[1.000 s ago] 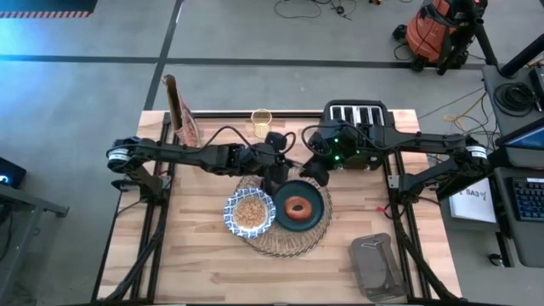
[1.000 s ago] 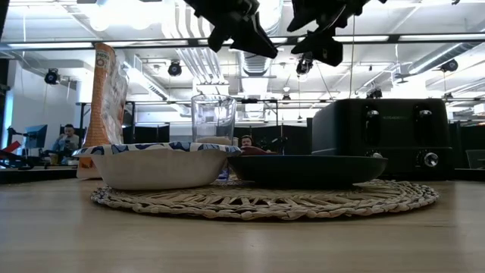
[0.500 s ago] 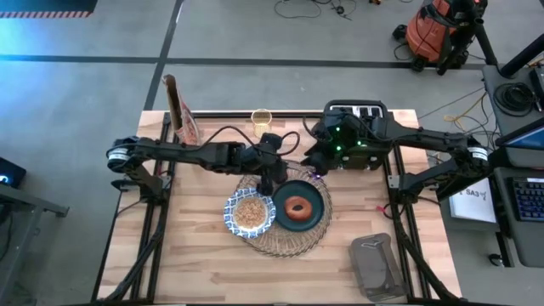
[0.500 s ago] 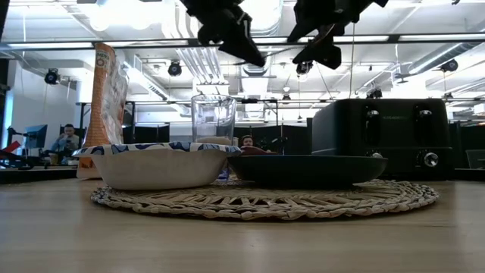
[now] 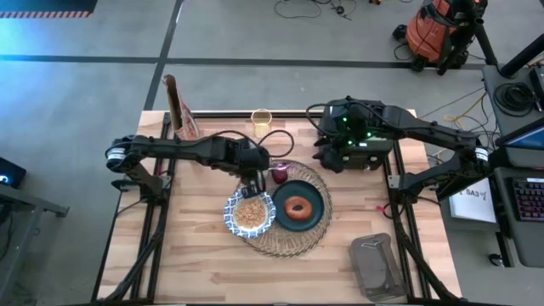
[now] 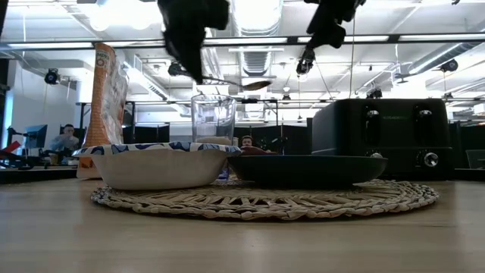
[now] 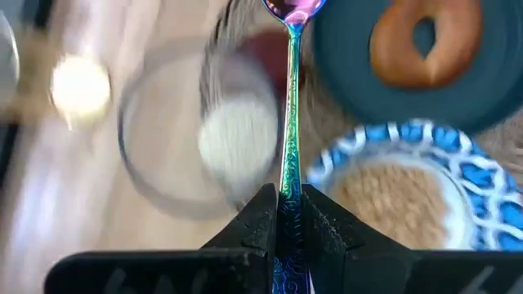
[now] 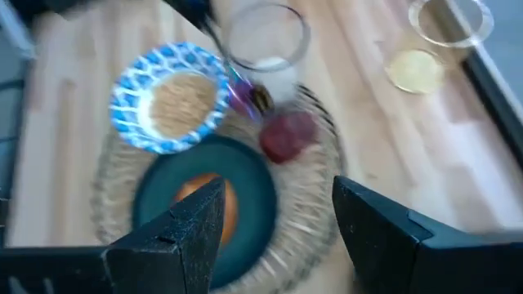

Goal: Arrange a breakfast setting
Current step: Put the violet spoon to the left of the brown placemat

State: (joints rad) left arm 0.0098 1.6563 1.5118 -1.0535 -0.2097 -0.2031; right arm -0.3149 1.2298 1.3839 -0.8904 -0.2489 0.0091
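Since the earlier frames both arms have drawn back from the middle of the placemat: the left hand now hangs over the mat's far-left edge beside the bowl, and the right hand has withdrawn over the toaster, uncovering the red fruit.

No brand or writing can be read; the print on the cereal bag is too small to make out.

Count: one placemat, one plate, one bowl holding tan cereal, one bagel, one red fruit, one spoon, and two clear glasses, one at the mat's edge and one at the tabletop's far edge.

The bagel lies on the plate; plate and bowl sit side by side on the mat, the fruit on the mat just behind the plate.

The left wrist view alone shows the left hand clamped on the spoon's handle, the spoon pointing towards the plate. The low view shows the spoon raised level above the glass. The right wrist view shows the right hand's fingers spread apart and empty.
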